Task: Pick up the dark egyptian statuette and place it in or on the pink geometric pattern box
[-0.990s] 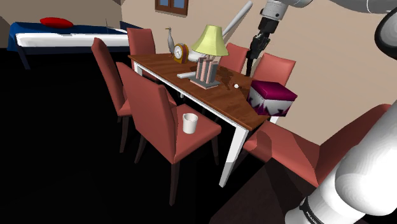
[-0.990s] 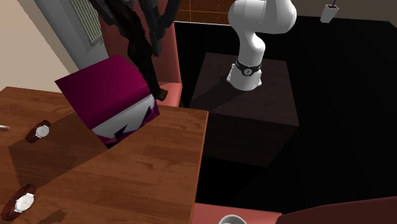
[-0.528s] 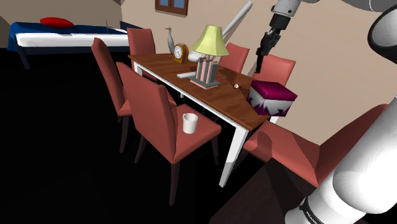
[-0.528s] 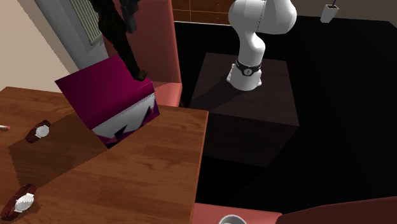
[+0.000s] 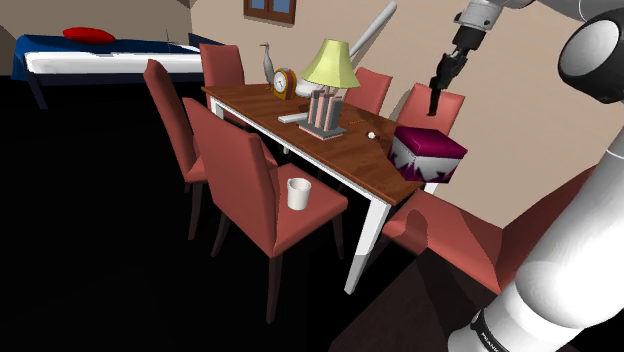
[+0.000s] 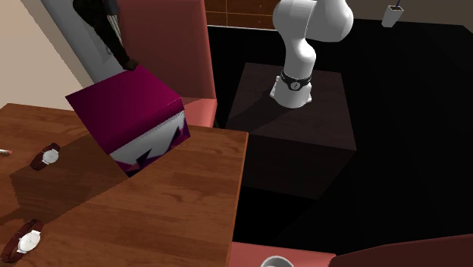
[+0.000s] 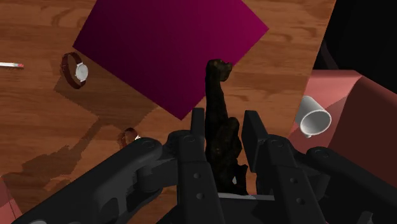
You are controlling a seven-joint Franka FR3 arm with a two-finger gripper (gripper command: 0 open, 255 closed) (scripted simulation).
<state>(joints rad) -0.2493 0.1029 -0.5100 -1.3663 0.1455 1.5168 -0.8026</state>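
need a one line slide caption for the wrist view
Wrist view: end effector shut on the dark statuette, poised over the magenta box on the wooden table.

Found the statuette (image 7: 218,108) near-black with faint brown mottling, barely lighter than the all-black gripper (image 7: 224,124). Noted a plain magenta top on the box (image 6: 129,102), with white sides crossed by a jagged dark-magenta geometric pattern. Saw warm reddish-brown wood grain on the table (image 5: 352,150), white on its legs. Recorded salmon-red on the chairs (image 5: 245,185), white on the cup (image 5: 298,193), and a brown strap round a white face on the watch (image 7: 76,69). Marked the lamp (image 5: 330,65) as yellow-green in the shade, pink-and-grey striped in the base. Logged the arm (image 6: 307,30) as white, the stand (image 6: 303,136) as dark brown, the wall (image 5: 520,110) as beige.
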